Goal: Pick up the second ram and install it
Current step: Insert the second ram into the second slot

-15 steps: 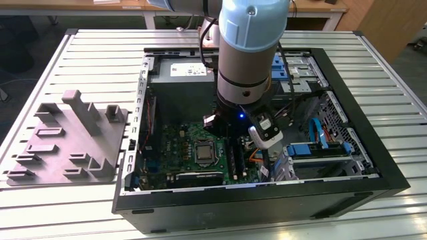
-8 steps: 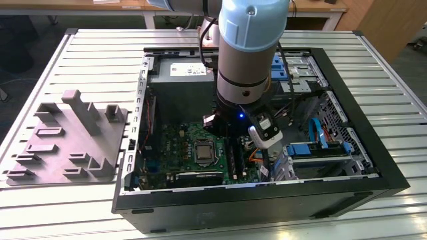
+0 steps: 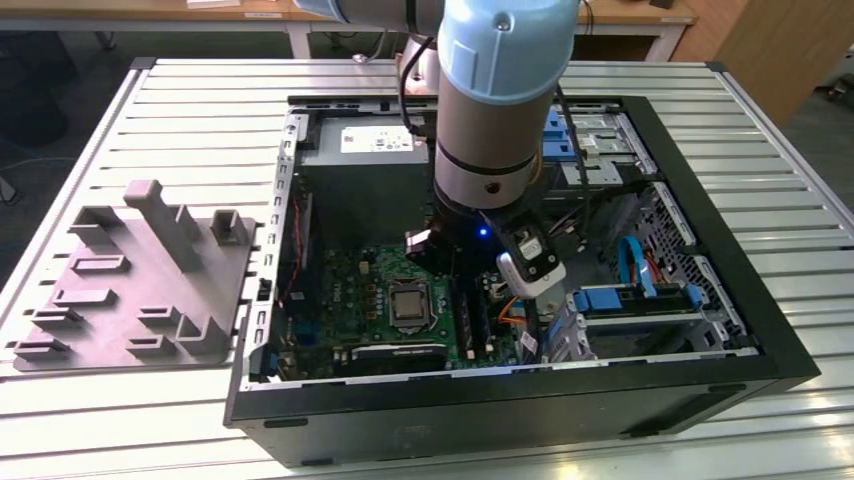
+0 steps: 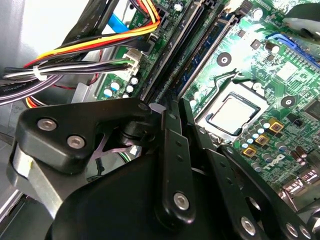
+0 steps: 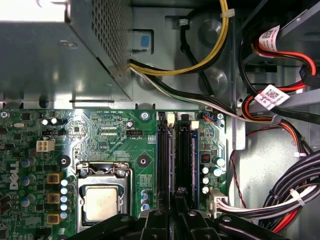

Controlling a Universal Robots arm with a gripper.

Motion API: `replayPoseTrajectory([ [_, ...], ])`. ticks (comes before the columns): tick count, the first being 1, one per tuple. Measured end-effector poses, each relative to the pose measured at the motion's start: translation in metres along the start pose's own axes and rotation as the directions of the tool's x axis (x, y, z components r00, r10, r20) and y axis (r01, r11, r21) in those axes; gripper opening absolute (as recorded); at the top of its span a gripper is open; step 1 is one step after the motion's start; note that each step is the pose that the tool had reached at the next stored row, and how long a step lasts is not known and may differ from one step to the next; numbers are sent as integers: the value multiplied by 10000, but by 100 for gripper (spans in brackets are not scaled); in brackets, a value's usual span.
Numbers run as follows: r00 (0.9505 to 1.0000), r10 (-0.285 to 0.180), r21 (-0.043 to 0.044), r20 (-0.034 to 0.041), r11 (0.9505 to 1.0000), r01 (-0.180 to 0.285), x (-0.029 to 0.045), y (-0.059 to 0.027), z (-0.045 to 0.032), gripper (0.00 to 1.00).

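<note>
Aluminium, slatted: the worktop [image 3: 187, 110] carries an open black computer case [image 3: 507, 405] laid on its side, so that you reach the motherboard [image 5: 100, 130] from straight above.

- Item, grey moulded fixture [image 3: 134, 280]: sits on the worktop to the exterior view's left, right beside the case. Its holders are upright, and no module can be made out in them.
- Item, arm and gripper [image 5: 181, 200]: lowered into the case between the grey power-supply box [image 3: 360, 160] and the drive bays. It hangs directly over the two long black memory slots [image 5: 165, 160], in line with their length, which is the posture you want for pressing a strip squarely down.
- Item, jaws: nearly closed, with only a small gap left between them.
- Item, the second ram [image 5: 186, 160]: by judgement, the dark strip lying along the slot nearer the processor, just ahead of the gripper. Whether it is fully seated or only resting in the slot cannot be told. The pale latches at the far end of the two slots differ: the one nearer the processor stands further out.
- Item, processor socket [image 5: 102, 200]: bare metal lid, beside the slots on the side away from the cables, untouched.
- Item, cable bundle: tied and routed clear of the slots, leaving you an open path.
</note>
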State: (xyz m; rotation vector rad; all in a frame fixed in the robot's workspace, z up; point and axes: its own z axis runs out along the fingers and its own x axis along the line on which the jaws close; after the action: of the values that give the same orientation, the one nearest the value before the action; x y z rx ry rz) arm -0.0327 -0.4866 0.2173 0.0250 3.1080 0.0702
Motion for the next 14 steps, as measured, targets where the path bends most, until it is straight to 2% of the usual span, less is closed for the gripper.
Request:
replayPoseTrajectory([
  [8,10000,1,1,0,10000,-1,-5,8,-163,19],
  [14,10000,0,0,1,10000,0,-6,8,-170,19],
])
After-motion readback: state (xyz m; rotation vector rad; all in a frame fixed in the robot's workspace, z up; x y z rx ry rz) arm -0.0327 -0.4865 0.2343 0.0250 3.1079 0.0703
